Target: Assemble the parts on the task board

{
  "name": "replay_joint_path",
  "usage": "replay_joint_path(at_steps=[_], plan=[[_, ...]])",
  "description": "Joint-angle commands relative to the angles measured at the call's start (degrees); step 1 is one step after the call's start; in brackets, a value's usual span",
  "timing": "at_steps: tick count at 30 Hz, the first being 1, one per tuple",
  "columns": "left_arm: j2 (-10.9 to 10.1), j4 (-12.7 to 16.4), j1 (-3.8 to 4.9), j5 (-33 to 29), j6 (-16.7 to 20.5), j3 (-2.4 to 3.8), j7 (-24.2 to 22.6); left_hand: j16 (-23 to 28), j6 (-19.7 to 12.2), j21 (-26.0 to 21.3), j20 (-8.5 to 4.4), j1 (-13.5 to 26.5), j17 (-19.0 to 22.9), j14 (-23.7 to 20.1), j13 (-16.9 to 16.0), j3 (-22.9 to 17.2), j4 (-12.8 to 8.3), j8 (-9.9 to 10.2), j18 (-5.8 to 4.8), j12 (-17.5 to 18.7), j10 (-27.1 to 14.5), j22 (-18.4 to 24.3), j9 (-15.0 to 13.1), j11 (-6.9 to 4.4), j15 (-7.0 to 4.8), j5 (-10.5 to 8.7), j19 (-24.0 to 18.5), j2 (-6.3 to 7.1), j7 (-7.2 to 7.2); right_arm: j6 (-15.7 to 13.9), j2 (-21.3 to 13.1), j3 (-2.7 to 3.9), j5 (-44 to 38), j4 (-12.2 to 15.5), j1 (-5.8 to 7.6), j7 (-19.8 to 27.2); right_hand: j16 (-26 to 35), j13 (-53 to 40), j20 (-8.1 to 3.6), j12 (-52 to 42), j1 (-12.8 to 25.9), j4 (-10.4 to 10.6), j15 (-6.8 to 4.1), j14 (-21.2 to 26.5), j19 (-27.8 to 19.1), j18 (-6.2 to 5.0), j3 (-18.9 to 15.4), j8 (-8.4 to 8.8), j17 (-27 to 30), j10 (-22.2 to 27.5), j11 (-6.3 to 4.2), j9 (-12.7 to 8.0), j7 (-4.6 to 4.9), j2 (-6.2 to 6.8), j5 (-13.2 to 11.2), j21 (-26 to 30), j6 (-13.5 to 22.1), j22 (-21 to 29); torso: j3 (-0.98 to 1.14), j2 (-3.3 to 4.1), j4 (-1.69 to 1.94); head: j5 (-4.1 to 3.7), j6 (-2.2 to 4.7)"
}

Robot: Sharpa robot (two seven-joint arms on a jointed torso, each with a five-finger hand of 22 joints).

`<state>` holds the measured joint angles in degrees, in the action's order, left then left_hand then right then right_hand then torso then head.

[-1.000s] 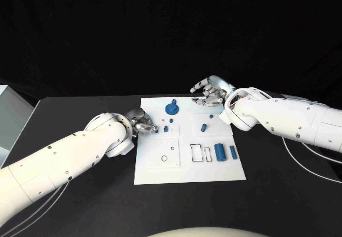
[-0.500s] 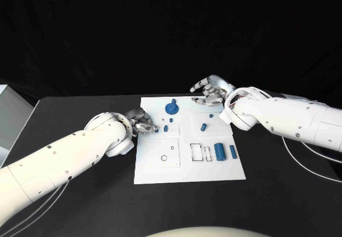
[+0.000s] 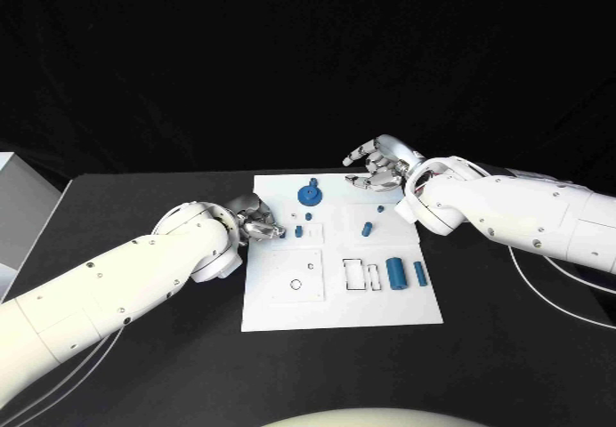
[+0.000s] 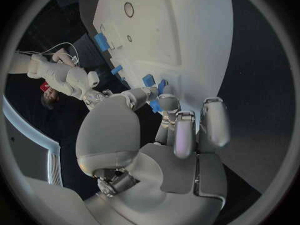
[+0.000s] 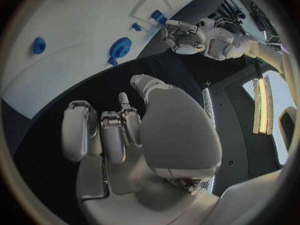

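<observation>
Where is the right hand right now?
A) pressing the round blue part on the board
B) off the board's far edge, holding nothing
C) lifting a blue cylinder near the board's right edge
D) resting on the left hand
B: the right hand sits past the far edge of the task board, fingers curled, nothing in them, apart from the round blue part.

Almost nothing differs across the three head views; the left hand (image 3: 257, 221) sits at the same place on the nine o'clock edge of the task board (image 3: 385, 307), its fingers curled just as they are a second earlier; the right hand (image 3: 379, 165) hangs at the board's one o'clock corner without any visible shift; the blue parts (image 3: 397, 272) lie exactly where they lay; no part moves or changes place.
</observation>
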<state>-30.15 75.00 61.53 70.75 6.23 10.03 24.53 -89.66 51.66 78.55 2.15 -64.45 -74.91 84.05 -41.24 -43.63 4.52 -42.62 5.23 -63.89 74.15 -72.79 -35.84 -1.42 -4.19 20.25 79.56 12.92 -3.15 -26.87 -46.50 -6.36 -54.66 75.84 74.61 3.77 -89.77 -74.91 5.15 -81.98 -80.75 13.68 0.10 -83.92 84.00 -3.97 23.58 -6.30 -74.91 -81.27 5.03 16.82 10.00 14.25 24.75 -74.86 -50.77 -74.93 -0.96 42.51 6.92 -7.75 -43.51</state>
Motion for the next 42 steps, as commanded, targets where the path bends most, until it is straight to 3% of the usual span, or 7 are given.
replay_joint_path(at_steps=[1, 11, 14, 15, 16, 22, 42], plan=[[0.3, 0.2, -0.35, 1.3, -0.5, -0.26, 0.7, -0.3, 0.7, 0.3, -0.1, -1.4, -15.1, 5.9, -0.7, -6.0, -5.7, -0.4, -1.08, -0.4, 0.6, -0.1, 0.1, -0.02, -0.13, 0.7, 0.4, -0.77, 0.25, 0.6, 0.0, 0.01, -0.1, 0.1, -0.02, 0.6, -0.2, -7.2, 0.4, -0.2, 0.5, 0.1, 0.12, -6.1, 2.3, 0.56, 0.3, 0.21, -15.1, -0.4, -0.07, -0.1, 0.08, -0.14, 0.3, -0.3, -0.5, -2.0, -0.01, 0.0, 0.01, 0.05, -0.01], [0.5, 0.2, -0.33, 1.9, -0.2, -0.26, 1.1, -0.3, 1.6, 1.0, -0.18, -1.0, -15.1, 5.9, -2.2, -6.6, -6.2, -0.4, -1.29, -1.1, 1.6, -1.1, 0.4, -0.19, -0.26, 2.93, 1.0, -0.35, 0.43, 0.6, 0.0, 0.01, -0.1, 0.1, -0.02, 0.6, -0.2, -7.2, 0.4, -0.2, 0.5, 0.1, 0.12, -6.1, 2.3, 0.56, 0.3, 0.21, -15.1, -0.4, -0.07, -0.1, 0.08, -0.14, 0.3, -0.3, -0.5, -2.0, -0.02, -0.01, 0.0, 0.13, 0.0], [0.4, 0.3, -0.33, 1.9, -0.7, -0.26, 1.3, -0.3, 2.0, 1.4, -0.29, -0.5, -15.1, 5.9, -3.1, -6.8, -6.4, -0.5, -1.4, -1.5, 2.2, -1.6, 0.6, -0.34, -0.38, 5.15, 1.3, -0.08, 0.58, 0.6, 0.1, 0.01, -0.1, 0.1, -0.02, 0.6, -0.2, -7.2, 0.4, -0.2, 0.5, 0.1, 0.12, -6.1, 2.3, 0.56, 0.3, 0.21, -15.1, -0.4, -0.07, -0.1, 0.08, -0.14, 0.3, -0.3, -0.5, -2.0, 0.0, -0.03, 0.01, 0.14, -0.02], [0.4, 0.3, -0.33, 1.9, -0.9, -0.26, 1.5, -0.3, 2.3, 1.5, -0.37, -0.2, -15.1, 5.9, -3.7, -6.8, -6.6, -0.6, -1.42, -1.8, 2.5, -1.7, 0.7, -0.43, -0.46, 7.15, 1.4, 0.13, 0.67, 0.6, 0.1, 0.01, -0.1, 0.1, -0.02, 0.6, -0.2, -7.2, 0.4, -0.2, 0.5, 0.1, 0.12, -6.1, 2.3, 0.56, 0.3, 0.21, -15.1, -0.4, -0.07, -0.1, 0.08, -0.14, 0.3, -0.3, -0.5, -2.0, 0.01, -0.04, 0.0, 0.16, -0.02], [0.4, 0.3, -0.32, 1.9, -1.1, -0.26, 1.6, -0.3, 2.4, 1.5, -0.41, 0.0, -15.1, 5.9, -4.0, -6.8, -6.7, -0.6, -1.42, -1.9, 2.7, -1.7, 0.7, -0.48, -0.5, 7.93, 1.4, 0.14, 0.72, 0.6, 0.1, 0.01, -0.1, 0.1, -0.02, 0.6, -0.2, -7.2, 0.4, -0.2, 0.5, 0.1, 0.12, -6.1, 2.3, 0.56, 0.3, 0.21, -15.1, -0.4, -0.07, -0.1, 0.08, -0.14, 0.3, -0.3, -0.5, -2.0, 0.01, -0.04, 0.0, 0.16, -0.02], [0.3, 0.2, -0.31, 1.7, -2.4, -0.25, 2.3, -0.3, 2.7, 2.0, -0.51, 0.3, -15.1, 5.9, -4.6, -6.8, -7.0, -0.8, -1.56, -2.1, 3.0, -2.4, 0.8, -0.6, -0.6, 9.64, 1.7, 0.18, 0.84, 0.6, 0.0, 0.01, -0.1, 0.1, -0.02, 0.6, -0.2, -7.2, 0.4, -0.2, 0.5, 0.1, 0.12, -6.1, 2.3, 0.56, 0.3, 0.21, -15.1, -0.4, -0.07, -0.1, 0.08, -0.14, 0.3, -0.3, -0.5, -2.0, 0.01, -0.02, 0.0, 0.21, -0.03], [0.5, -0.1, -0.31, 0.8, -2.4, -0.25, 2.9, -0.3, 2.8, 2.1, -0.56, 0.6, -15.1, 5.9, -4.8, -6.8, -7.0, -0.9, -1.59, -2.2, 3.2, -2.5, 0.8, -0.65, -0.65, 10.44, 1.8, 0.06, 0.89, 0.7, 0.2, 0.01, -0.1, 0.0, -0.04, 0.7, -0.2, -7.1, 0.4, -0.2, 1.1, -0.2, 0.12, -6.1, 2.3, 0.56, 1.1, 0.33, -15.1, -0.4, -0.06, -0.1, 0.09, -0.06, 0.4, -0.4, -0.6, -2.0, -0.03, 0.02, 0.01, 0.24, -0.03]])
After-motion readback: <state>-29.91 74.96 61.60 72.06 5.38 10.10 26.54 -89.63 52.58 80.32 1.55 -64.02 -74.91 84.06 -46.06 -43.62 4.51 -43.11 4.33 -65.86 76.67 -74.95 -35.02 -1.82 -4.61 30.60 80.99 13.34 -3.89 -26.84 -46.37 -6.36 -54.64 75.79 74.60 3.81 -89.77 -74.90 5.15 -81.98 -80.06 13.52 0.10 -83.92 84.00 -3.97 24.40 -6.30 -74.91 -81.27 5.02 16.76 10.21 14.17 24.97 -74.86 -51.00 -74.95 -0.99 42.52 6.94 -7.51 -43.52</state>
